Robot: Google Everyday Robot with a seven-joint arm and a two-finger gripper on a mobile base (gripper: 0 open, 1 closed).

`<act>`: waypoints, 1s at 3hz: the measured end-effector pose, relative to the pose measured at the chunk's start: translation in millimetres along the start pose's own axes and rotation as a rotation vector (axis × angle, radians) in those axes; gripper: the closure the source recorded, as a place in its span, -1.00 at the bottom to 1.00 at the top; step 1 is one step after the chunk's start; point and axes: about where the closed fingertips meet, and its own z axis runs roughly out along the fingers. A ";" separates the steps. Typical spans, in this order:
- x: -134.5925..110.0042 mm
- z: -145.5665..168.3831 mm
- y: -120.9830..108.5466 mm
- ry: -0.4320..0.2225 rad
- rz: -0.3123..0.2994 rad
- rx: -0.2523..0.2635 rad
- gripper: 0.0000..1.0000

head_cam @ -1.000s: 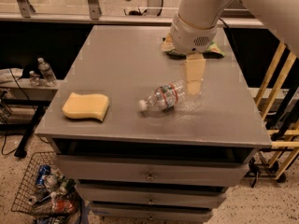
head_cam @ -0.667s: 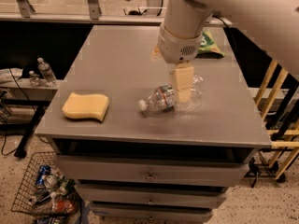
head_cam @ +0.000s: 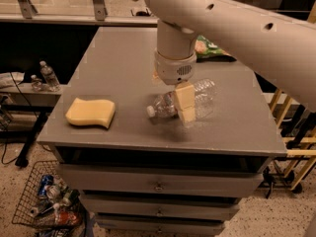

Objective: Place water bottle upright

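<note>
The water bottle (head_cam: 205, 94) is clear ribbed plastic and lies on its side on the grey cabinet top (head_cam: 113, 68). Its white cap (head_cam: 149, 111) points left toward the front. My gripper (head_cam: 185, 107) hangs from the big white arm (head_cam: 174, 48), comes straight down over the middle of the bottle and covers its label. From this view I cannot tell whether it touches the bottle.
A yellow sponge (head_cam: 91, 112) lies at the front left of the top. A green bag (head_cam: 210, 47) sits behind the arm. Two small bottles (head_cam: 48, 75) stand on a low shelf to the left. A wire basket (head_cam: 47, 201) of cans is on the floor. Drawers (head_cam: 158, 184) are below.
The arm has swung left and down, bringing the gripper from the bottle's right end to over its middle. The bottle still lies on its side.
</note>
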 end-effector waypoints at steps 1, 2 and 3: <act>2.3 4.5 4.6 0.028 -0.001 -0.020 -1.00; 7.6 3.2 6.1 0.059 0.012 -0.016 -1.00; 11.6 -0.1 2.8 0.091 0.019 -0.003 -1.00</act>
